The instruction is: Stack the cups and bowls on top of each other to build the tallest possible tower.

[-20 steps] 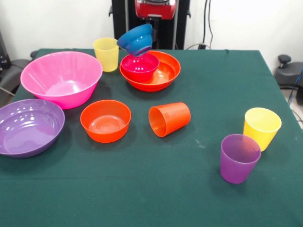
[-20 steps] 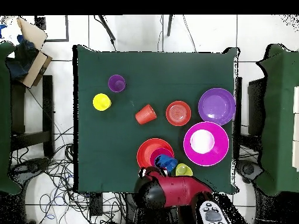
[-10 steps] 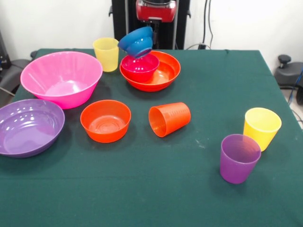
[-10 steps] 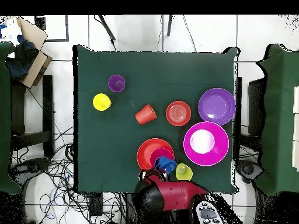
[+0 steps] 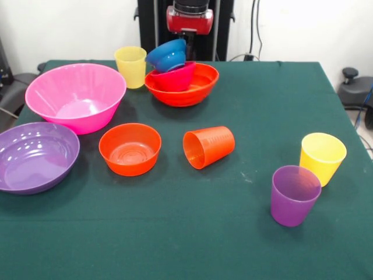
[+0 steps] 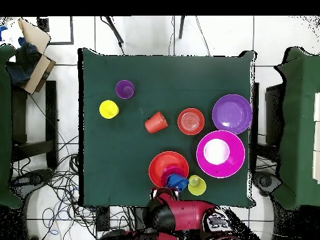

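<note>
My gripper is mostly hidden behind the small blue bowl and holds it by its far rim, tilted. The blue bowl leans on the small magenta bowl, which sits in the wide orange bowl. In the overhead view the blue bowl is at the orange bowl's edge towards the arm. The big pink bowl, the shallow purple bowl and the small orange bowl stand apart. An orange cup lies on its side. One yellow cup stands beside the pink bowl.
A yellow cup and a purple cup stand upright together at the right of the green table. In the overhead view another green table and a cardboard box are to the left of the table.
The blue bowl has come down and towards the robot. The magenta bowl and the wide orange bowl have shifted with it and now sit tilted. The arm has drawn back.
</note>
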`<action>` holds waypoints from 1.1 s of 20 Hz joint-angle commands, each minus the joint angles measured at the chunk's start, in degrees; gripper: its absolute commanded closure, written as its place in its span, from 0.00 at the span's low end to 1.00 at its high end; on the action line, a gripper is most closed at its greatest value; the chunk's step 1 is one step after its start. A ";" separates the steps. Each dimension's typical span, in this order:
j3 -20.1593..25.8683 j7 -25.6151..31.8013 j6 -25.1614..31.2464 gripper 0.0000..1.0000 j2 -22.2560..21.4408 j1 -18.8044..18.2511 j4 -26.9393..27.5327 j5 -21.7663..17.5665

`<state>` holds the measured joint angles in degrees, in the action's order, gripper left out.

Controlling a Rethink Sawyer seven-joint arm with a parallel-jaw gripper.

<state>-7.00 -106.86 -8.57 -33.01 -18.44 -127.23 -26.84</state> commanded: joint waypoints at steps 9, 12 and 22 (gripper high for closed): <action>1.34 -6.19 -6.84 1.00 8.57 -0.64 2.28 -2.58; 1.75 -5.85 -5.90 1.00 7.39 -0.85 2.03 -2.58; 2.10 -5.41 -3.50 1.00 5.02 -0.88 1.73 -2.19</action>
<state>-9.46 -106.86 -14.15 -27.03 -19.00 -127.47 -27.15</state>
